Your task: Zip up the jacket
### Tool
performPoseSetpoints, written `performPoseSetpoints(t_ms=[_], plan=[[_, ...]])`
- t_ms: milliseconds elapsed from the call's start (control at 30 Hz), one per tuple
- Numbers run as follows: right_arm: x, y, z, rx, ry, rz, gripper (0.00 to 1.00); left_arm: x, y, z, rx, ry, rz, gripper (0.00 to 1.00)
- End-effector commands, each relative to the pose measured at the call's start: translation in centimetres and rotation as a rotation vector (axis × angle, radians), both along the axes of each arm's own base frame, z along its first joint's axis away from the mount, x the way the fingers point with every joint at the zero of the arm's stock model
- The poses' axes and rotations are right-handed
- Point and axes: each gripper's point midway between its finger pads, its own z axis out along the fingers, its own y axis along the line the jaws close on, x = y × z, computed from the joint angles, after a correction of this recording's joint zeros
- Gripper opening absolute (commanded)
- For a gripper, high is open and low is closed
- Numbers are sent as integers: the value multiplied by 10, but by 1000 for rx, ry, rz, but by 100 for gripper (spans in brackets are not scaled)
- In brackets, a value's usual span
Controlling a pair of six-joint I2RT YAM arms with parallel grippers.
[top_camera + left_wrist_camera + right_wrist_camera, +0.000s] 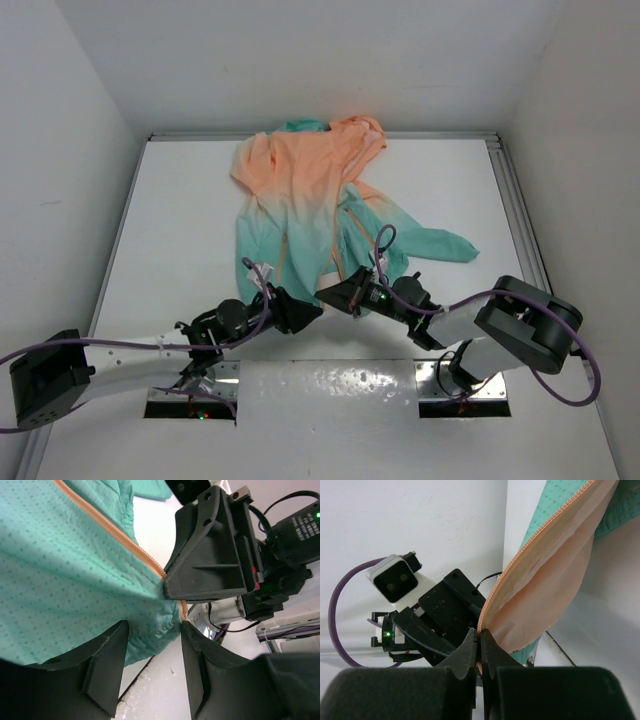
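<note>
Two arms are being extended inward from the near edge of the white bench (pixel 180 200). The left arm (pixel 120 350) is being stretched low toward the right, and the right arm (pixel 525 320) is being folded back toward the left from its raised elbow. In this way the two end effectors are being held tip to tip, very close together, at the near hem of the one jacket (pixel 310 190). The jacket is being shown spread on the bench, its peach-orange upper half lying toward the far wall, its teal lower half toward the arms and one teal sleeve pointing right. The two fingers of the right end effector (pixel 479 640) are being pressed fully together on the bottom end of the orange zipper (pixel 115 531). The left end effector (pixel 154 630) is being held about half spread, with the teal hem bunched between its two fingers; whether that cloth is being clamped cannot be told. One green light (pixel 316 516) is glowing on the right wrist, and one purple cable is being carried along each arm.
</note>
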Motion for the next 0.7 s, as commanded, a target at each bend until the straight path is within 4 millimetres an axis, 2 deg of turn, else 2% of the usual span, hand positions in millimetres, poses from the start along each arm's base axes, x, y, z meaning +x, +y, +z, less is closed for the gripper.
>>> performPoseSetpoints(t_ms=[0,367,667], plan=[[-9,-8,118,378,-295,13,0,5,-2,13,-43,-41,5,44],[-9,-9,116,375,-284,16,0,13,-6,31,-86,-88,23,31],[-9,-8,115,373,-281,14,0,13,-6,36,-99,-102,16,14]])
